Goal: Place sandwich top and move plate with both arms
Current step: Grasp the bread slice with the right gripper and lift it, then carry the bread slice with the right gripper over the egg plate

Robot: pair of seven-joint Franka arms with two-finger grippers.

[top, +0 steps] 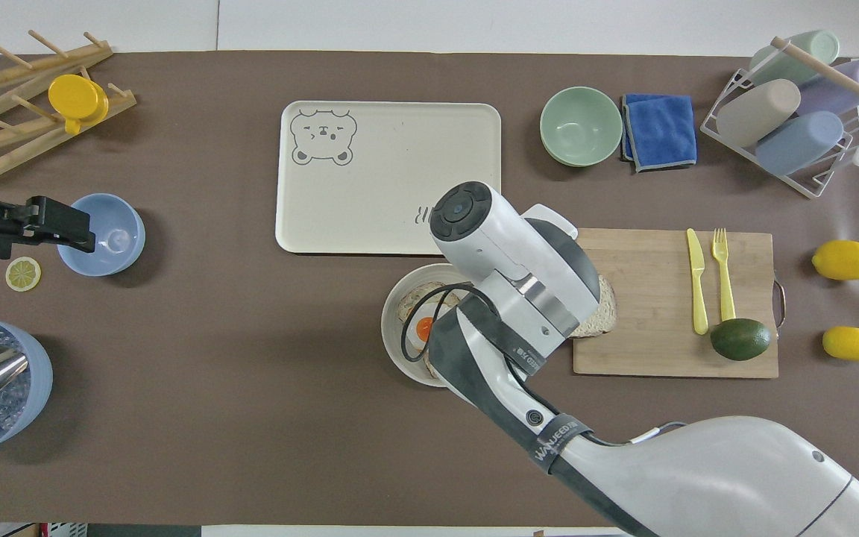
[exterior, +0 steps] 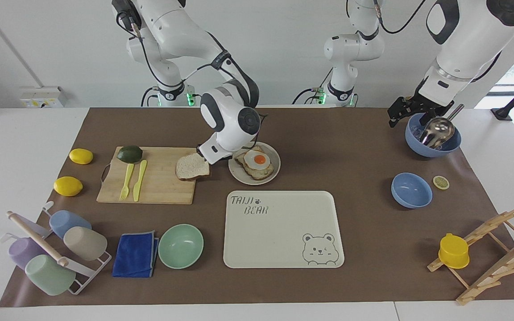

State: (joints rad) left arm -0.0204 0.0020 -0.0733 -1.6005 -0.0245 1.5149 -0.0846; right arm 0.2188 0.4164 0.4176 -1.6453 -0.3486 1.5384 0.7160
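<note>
Right tool (exterior: 204, 157) clamps sandwich top (exterior: 192, 167) over cutting board's edge (exterior: 193, 178), beside plate (exterior: 275, 171).

Cutting board (exterior: 156, 185) bearing avocado (exterior: 130, 154), knife (exterior: 140, 179) and fork (exterior: 126, 182); two lemons (exterior: 80, 156) at its nine o'clock. Bear tray (exterior: 283, 229) mid-surface, green bowl (exterior: 180, 245) and blue cloth (exterior: 135, 254) at its nine o'clock.
</note>
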